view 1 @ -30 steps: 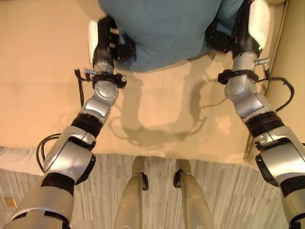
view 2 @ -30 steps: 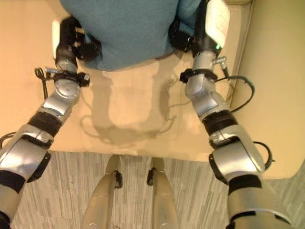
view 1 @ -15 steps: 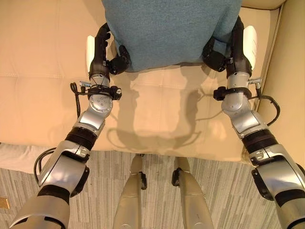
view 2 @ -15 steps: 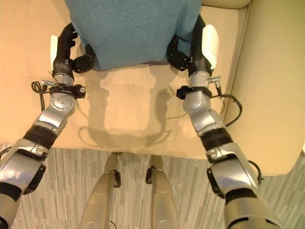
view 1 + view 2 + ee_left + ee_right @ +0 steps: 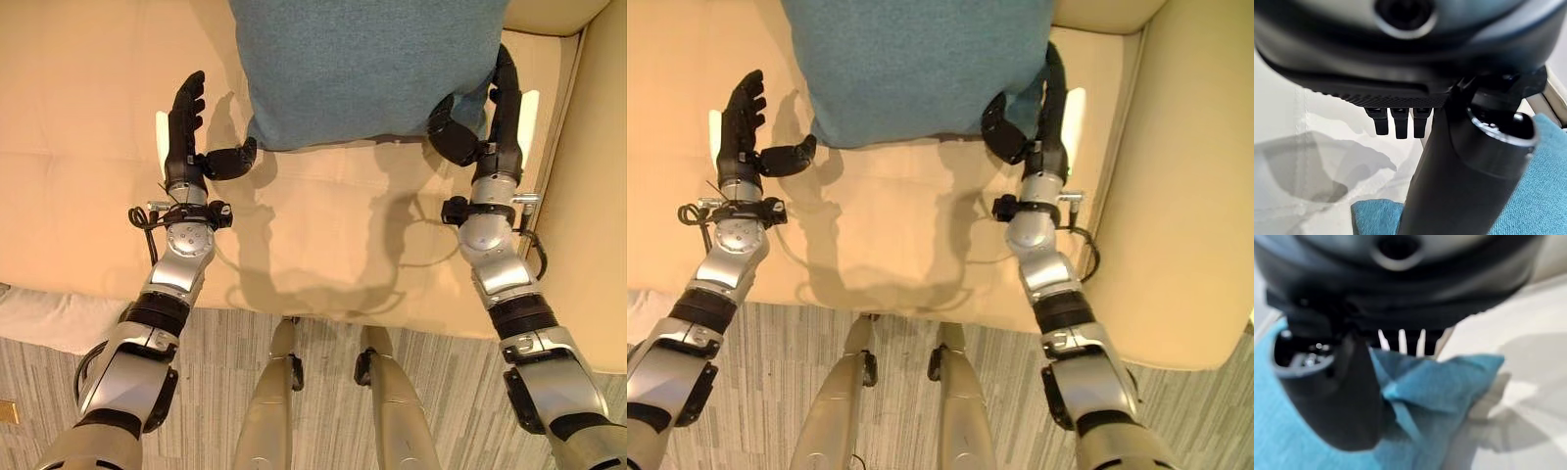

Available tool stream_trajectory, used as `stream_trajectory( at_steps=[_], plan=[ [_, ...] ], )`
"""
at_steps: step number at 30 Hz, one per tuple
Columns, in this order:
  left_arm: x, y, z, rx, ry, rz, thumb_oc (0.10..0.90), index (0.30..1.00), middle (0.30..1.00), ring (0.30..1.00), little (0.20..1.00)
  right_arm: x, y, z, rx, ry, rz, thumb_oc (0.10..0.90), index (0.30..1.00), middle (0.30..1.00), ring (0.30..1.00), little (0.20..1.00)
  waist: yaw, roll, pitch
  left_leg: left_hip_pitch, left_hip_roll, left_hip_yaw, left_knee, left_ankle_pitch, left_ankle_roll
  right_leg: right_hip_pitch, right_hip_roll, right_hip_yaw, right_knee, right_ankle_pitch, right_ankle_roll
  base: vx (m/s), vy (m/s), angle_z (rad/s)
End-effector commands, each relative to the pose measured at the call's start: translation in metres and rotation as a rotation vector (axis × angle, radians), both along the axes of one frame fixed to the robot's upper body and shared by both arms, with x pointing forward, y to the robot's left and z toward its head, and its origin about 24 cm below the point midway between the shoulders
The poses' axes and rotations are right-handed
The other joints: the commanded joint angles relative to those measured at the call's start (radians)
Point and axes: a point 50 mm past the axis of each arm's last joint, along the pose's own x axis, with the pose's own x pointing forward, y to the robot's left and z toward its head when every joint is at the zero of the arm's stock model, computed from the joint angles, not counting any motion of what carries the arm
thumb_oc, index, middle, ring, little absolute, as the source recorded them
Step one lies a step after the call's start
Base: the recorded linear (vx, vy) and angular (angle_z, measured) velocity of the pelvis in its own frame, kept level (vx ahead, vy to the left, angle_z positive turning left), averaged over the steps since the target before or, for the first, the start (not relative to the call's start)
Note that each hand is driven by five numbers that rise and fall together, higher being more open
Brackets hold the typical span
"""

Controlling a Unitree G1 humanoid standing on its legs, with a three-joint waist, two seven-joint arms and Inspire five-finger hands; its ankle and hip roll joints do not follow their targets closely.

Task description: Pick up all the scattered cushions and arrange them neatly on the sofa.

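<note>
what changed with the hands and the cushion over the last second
The left hand let go of the teal cushion and now stands apart from its edge, fingers straight. The cushion stayed about where it was on the sofa. The right hand has opened too, but still touches the cushion's other side.

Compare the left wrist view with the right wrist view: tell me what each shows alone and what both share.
Left wrist view alone: the left hand, fingers straight and clear of the fabric, with the teal cushion's corner beside its thumb. Right wrist view alone: the right hand with the cushion's corner lying against it. Both share the teal cushion and the beige sofa seat.
</note>
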Motion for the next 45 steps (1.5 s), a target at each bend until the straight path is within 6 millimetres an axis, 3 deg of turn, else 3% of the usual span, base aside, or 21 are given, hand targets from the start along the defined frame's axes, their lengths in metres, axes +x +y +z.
stream_trajectory(
  at_steps=[1,4,6,7,11,12,16,19,21,22,28,34,35,36,37,38,39,45],
  plan=[
    [-0.02,0.01,-0.034,-0.105,-0.029,0.011,0.8,0.9,0.9,0.9,0.9,-0.005,0.031,-0.019,-0.029,-0.016,0.157,0.8,0.9,0.9,0.9,0.9,0.028,-0.02,-0.254,0.013,-0.03,0.002,-0.012,-0.093,-0.044,0.017,-0.032,0.012,-0.017,-0.068,0.113,0.0,0.0,0.0],
    [-0.043,0.022,-0.063,-0.177,0.005,0.026,0.8,0.9,0.9,0.9,0.9,-0.009,0.027,-0.029,0.023,0.009,0.168,0.8,0.9,0.9,0.9,0.9,0.051,-0.008,-0.252,0.025,-0.033,0.002,-0.012,-0.095,-0.043,0.03,-0.035,0.007,-0.017,-0.073,0.11,0.01,-0.005,0.0],
    [-0.065,0.03,-0.1,-0.275,0.087,0.05,0.8,0.9,0.9,0.9,0.9,-0.013,0.027,-0.037,0.015,0.026,0.179,0.8,0.9,0.9,0.9,0.9,0.074,0.002,-0.251,0.033,-0.034,0.001,-0.012,-0.096,-0.042,0.04,-0.038,0.005,-0.017,-0.077,0.109,0.03,-0.005,0.02],
    [-0.066,0.03,-0.101,-0.276,0.088,0.05,0.8,0.9,0.9,0.9,0.9,-0.014,0.027,-0.037,0.014,0.027,0.18,0.8,0.9,0.9,0.9,0.9,0.073,0.003,-0.252,0.033,-0.034,0.001,-0.012,-0.097,-0.042,0.041,-0.038,0.005,-0.017,-0.077,0.109,0.02,0.005,0.07],
    [-0.093,0.035,-0.143,-0.355,0.211,0.059,0.8,0.9,0.9,0.9,0.9,-0.022,0.013,-0.052,-0.033,0.07,0.147,0.8,0.9,0.9,0.9,0.9,0.096,0.013,-0.251,0.05,-0.034,-0.002,-0.012,-0.095,-0.043,0.065,-0.04,-0.009,-0.017,-0.083,0.107,0.02,-0.003,0.08],
    [-0.094,0.035,-0.143,-0.355,0.212,0.058,0.8,0.9,0.9,0.9,0.9,-0.022,0.013,-0.052,-0.034,0.071,0.146,0.8,0.9,0.9,0.9,0.9,0.096,0.013,-0.252,0.051,-0.034,-0.002,-0.012,-0.095,-0.043,0.065,-0.04,-0.009,-0.017,-0.084,0.107,0.0,0.0,0.0],
    [-0.117,0.048,-0.167,-0.343,0.32,0.058,0.8,0.9,0.9,0.9,0.9,-0.037,-0.034,-0.063,-0.11,0.122,0.021,0.8,0.9,0.9,0.9,0.9,0.098,0.002,-0.263,0.08,-0.031,-0.016,-0.012,-0.097,-0.05,0.1,-0.038,-0.032,-0.017,-0.096,0.105,0.04,-0.051,0.13],
    [-0.124,0.052,-0.175,-0.315,0.374,0.049,0.8,0.9,0.9,0.9,0.9,-0.047,-0.057,-0.07,-0.153,0.165,-0.033,0.8,0.9,0.9,0.9,0.9,0.094,-0.012,-0.269,0.104,-0.028,-0.021,-0.012,-0.101,-0.052,0.133,-0.036,-0.044,-0.017,-0.104,0.104,0.02,-0.054,0.22],
    [-0.127,0.054,-0.178,-0.297,0.397,0.047,0.8,0.9,0.9,0.9,0.9,-0.052,-0.064,-0.074,-0.165,0.186,-0.047,0.8,0.9,0.9,0.9,0.9,0.091,-0.018,-0.273,0.12,-0.027,-0.022,-0.012,-0.106,-0.053,0.149,-0.035,-0.047,-0.017,-0.107,0.104,0.04,-0.052,0.08],
    [-0.138,0.058,-0.189,-0.271,0.466,0.034,0.8,0.9,0.9,0.9,0.9,-0.066,-0.083,-0.088,-0.216,0.268,-0.077,0.8,0.9,0.9,0.9,0.9,0.08,-0.037,-0.282,0.179,-0.021,-0.02,-0.012,-0.118,-0.053,0.221,-0.03,-0.058,-0.017,-0.124,0.104,0.05,-0.05,0.02],
    [-0.168,0.064,-0.214,-0.237,0.619,0.029,0.8,0.9,0.9,0.9,0.9,-0.095,-0.1,-0.124,-0.23,0.437,-0.06,0.8,0.9,0.9,0.9,0.9,0.058,-0.059,-0.295,0.319,-0.008,-0.004,-0.012,-0.143,-0.048,0.367,-0.024,-0.066,-0.017,-0.153,0.108,0.08,-0.029,0.01],
    [-0.199,0.061,-0.247,-0.221,0.808,0.017,0.8,0.9,0.9,0.9,0.9,-0.128,-0.102,-0.179,-0.166,0.657,-0.031,0.8,0.9,0.9,0.9,0.9,0.038,-0.062,-0.329,0.456,-0.005,0.017,-0.012,-0.168,-0.033,0.493,-0.012,-0.067,-0.017,-0.179,0.108,0.06,-0.005,-0.04],
    [-0.199,0.061,-0.247,-0.221,0.809,0.016,0.8,0.9,0.9,0.9,0.9,-0.128,-0.102,-0.18,-0.165,0.658,-0.031,0.8,0.9,0.9,0.9,0.9,0.039,-0.062,-0.326,0.461,-0.005,0.017,-0.012,-0.169,-0.033,0.497,-0.012,-0.066,-0.017,-0.179,0.108,0.04,-0.015,-0.05],
    [-0.21,0.058,-0.259,-0.211,0.882,0.011,0.8,0.9,0.9,0.9,0.9,-0.143,-0.101,-0.201,-0.126,0.743,-0.026,0.8,0.9,0.9,0.9,0.9,0.033,-0.062,-0.336,0.502,-0.003,0.023,-0.012,-0.18,-0.031,0.536,-0.007,-0.068,-0.017,-0.19,0.106,0.0,0.0,0.0],
    [-0.21,0.058,-0.259,-0.21,0.883,0.011,0.8,0.9,0.9,0.9,0.9,-0.143,-0.101,-0.201,-0.126,0.743,-0.026,0.8,0.9,0.9,0.9,0.9,0.034,-0.062,-0.332,0.507,-0.003,0.023,-0.012,-0.181,-0.031,0.541,-0.006,-0.068,-0.017,-0.19,0.106,0.06,-0.04,-0.02],
    [-0.226,0.057,-0.276,-0.19,0.991,0.017,0.8,0.9,0.9,0.9,0.9,-0.164,-0.093,-0.232,-0.092,0.879,0.011,0.8,0.9,0.9,0.9,0.9,0.029,-0.065,-0.347,0.56,0.0,0.028,-0.012,-0.195,-0.027,0.594,0.003,-0.067,-0.017,-0.204,0.102,0.04,-0.029,-0.01],
    [-0.226,0.057,-0.276,-0.189,0.991,0.017,0.8,0.9,0.9,0.9,0.9,-0.164,-0.092,-0.233,-0.092,0.879,0.011,0.8,0.9,0.9,0.9,0.9,0.029,-0.065,-0.345,0.563,0.0,0.028,-0.012,-0.196,-0.027,0.597,0.004,-0.067,-0.017,-0.205,0.102,0.05,-0.04,0.01],
    [-0.258,0.052,-0.307,-0.193,1.188,0.056,0.8,0.9,0.9,0.9,0.9,-0.201,-0.066,-0.291,0.041,1.13,0.095,0.8,0.9,0.9,0.9,0.9,0.025,-0.07,-0.354,0.65,0.01,0.023,-0.012,-0.218,-0.022,0.679,0.03,-0.049,-0.017,-0.238,0.087,0.02,-0.043,-0.02]
  ],
)
